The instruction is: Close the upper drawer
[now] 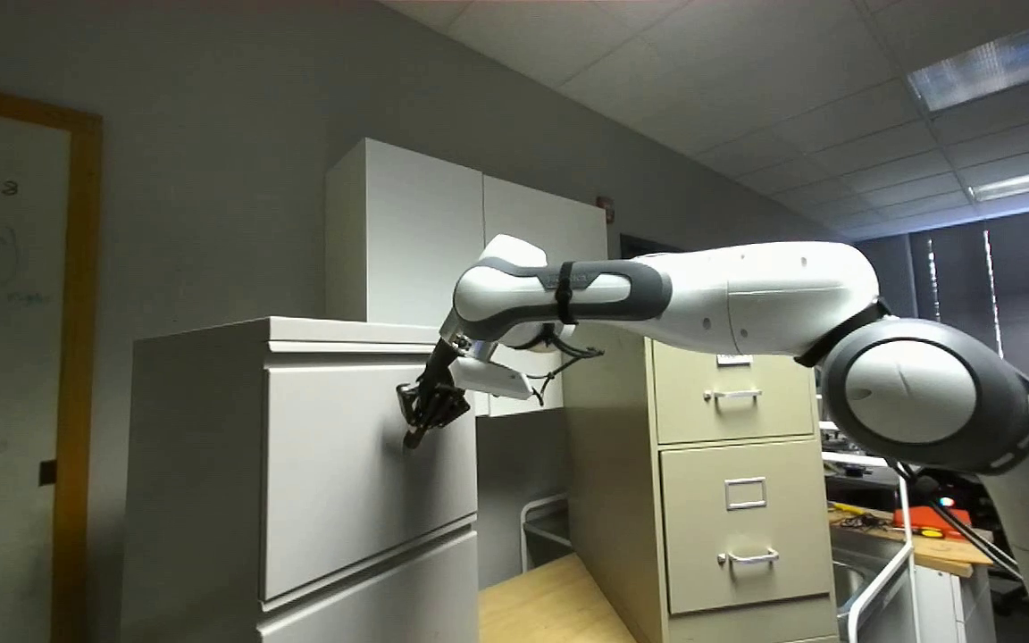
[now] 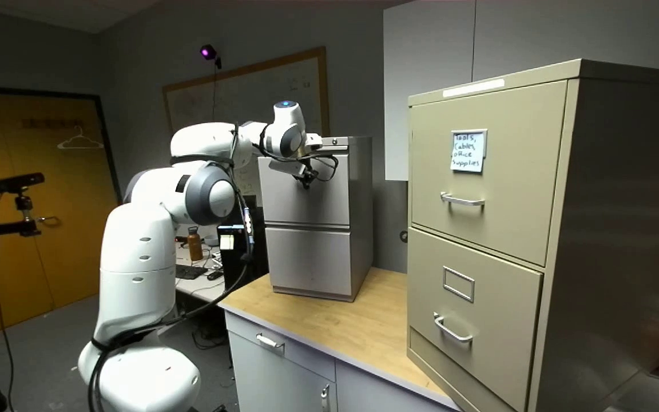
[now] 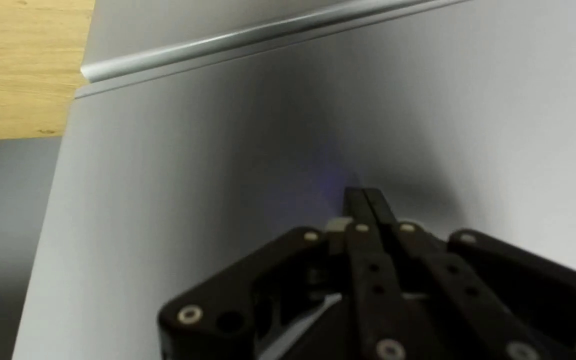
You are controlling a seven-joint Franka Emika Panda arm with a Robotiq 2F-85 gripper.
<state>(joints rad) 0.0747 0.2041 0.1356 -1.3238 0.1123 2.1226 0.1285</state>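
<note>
End effector (image 3: 363, 191), closed, at upper drawer (image 3: 153, 165)

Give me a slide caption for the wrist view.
Shut claw pointed at the upper drawer, wood-grain countertop at top left.

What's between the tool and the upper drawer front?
Nothing visible: in the wrist view, the shut tool ends right by the upper drawer front, no object between. Contact can't be confirmed.

Claw (image 3: 364, 193) before upper drawer (image 1: 349, 478). Lower drawer (image 2: 309, 260) beneath. Filing cabinet (image 2: 515, 232) to right, both exterior views.
</note>
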